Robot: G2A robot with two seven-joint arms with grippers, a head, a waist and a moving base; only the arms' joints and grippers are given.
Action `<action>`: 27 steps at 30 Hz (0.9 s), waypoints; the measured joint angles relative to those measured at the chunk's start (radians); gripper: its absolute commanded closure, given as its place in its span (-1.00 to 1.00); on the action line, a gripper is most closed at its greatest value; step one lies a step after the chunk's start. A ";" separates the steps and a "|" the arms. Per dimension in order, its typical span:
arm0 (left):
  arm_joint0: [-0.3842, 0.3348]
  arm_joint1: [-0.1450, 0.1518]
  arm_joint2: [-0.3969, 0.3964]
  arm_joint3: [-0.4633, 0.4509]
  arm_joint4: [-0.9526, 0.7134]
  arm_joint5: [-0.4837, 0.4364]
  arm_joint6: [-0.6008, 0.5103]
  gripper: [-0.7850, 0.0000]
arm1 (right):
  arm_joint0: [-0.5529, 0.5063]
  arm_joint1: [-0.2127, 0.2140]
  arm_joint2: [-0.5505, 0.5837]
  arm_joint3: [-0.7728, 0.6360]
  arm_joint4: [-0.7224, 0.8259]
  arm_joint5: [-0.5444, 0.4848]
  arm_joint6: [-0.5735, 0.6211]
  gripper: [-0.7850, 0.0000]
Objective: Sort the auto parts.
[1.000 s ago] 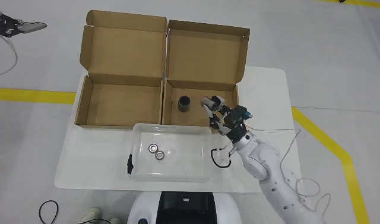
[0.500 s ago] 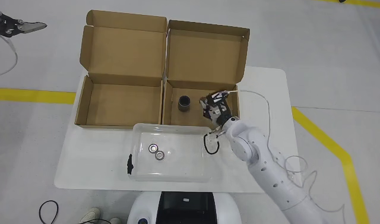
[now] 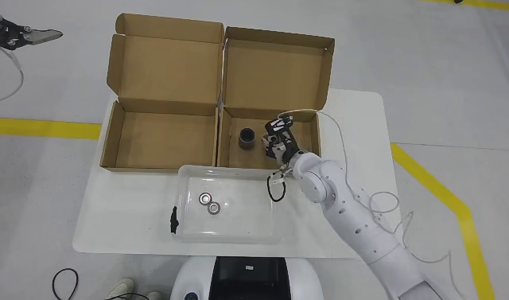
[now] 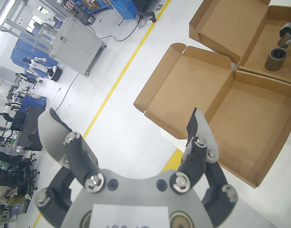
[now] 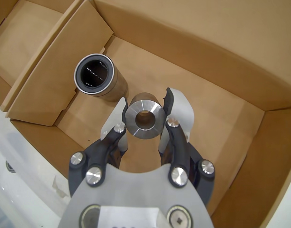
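2 boxes, the left box (image 3: 159, 141) and the right box (image 3: 274, 73), are plain cardboard brown on a white table (image 3: 354, 133). The right gripper (image 5: 145, 100)'s white, black-padded fingers (image 5: 183, 110) clamp a bright silver metal sleeve (image 5: 145, 119), beside a dull grey-brown cylinder (image 5: 100, 79) with a black bore and silver rim. A yellow stripe (image 3: 48, 128) crosses the pale grey floor (image 3: 445, 53).

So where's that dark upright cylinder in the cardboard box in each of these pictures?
Top view: the dark cylinder stands in the right-hand cardboard box, near its left wall.
Left wrist view: the dark cylinder is inside the same box, far from this camera.
Right wrist view: the dark cylinder is close up, its open end towards the camera.
Shared landmark: the right end effector, holding a steel sleeve right beside it.
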 measured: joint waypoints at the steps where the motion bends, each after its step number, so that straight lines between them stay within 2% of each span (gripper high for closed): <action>1: 0.000 0.000 0.000 0.000 0.000 0.000 0.000 -1.00 | 0.004 -0.002 -0.002 0.007 0.002 0.000 0.005 0.48; 3: 0.000 0.000 0.000 0.000 0.000 0.000 0.000 -1.00 | 0.013 -0.006 -0.005 0.021 0.007 0.002 0.015 0.18; 6: 0.000 0.000 0.000 0.000 0.000 0.000 0.000 -1.00 | 0.022 -0.012 -0.007 0.037 0.013 0.005 0.023 0.01; 7: 0.000 0.000 0.000 0.000 0.000 0.000 0.000 -1.00 | 0.024 -0.013 -0.007 0.040 0.014 0.005 0.023 -0.11; 8: 0.000 0.000 0.000 0.000 0.000 0.000 0.000 -1.00 | 0.027 -0.015 -0.008 0.045 0.014 0.005 0.023 -0.36; 10: 0.000 0.000 0.000 0.000 0.000 0.000 0.000 -1.00 | 0.029 -0.018 -0.009 0.049 0.014 0.006 0.020 -0.50; 18: 0.000 0.000 0.000 0.000 0.000 0.000 0.000 -1.00 | 0.005 -0.018 0.017 0.026 -0.001 0.016 -0.032 -0.31; 24: 0.000 0.000 0.000 0.000 0.000 0.000 0.000 -1.00 | -0.081 0.003 0.075 -0.077 -0.060 0.008 -0.117 -0.33; 27: 0.000 0.000 0.000 0.000 0.000 0.000 0.000 -1.00 | -0.139 0.019 0.095 -0.156 -0.122 -0.070 -0.195 -0.40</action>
